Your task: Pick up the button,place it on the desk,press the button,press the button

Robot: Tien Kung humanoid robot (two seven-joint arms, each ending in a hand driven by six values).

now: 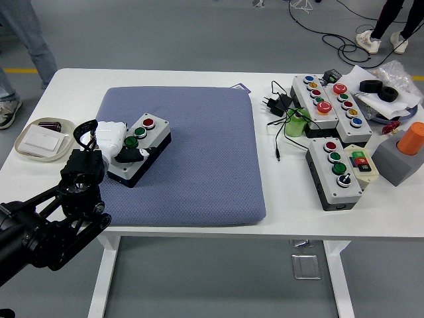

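The button box (139, 149) lay on the blue mat (199, 152), its long axis running diagonally from near-left to far-right, red button farthest. The left hand (116, 142) clasped its near-left end, fingers curled over the top.

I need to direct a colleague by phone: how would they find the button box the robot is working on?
Look at the blue-grey cushion mat covering the white table's left-centre. On its left part sits a grey button box, with the robot's left hand on it. It is the only box on the mat; the other boxes stand on the bare table at right.
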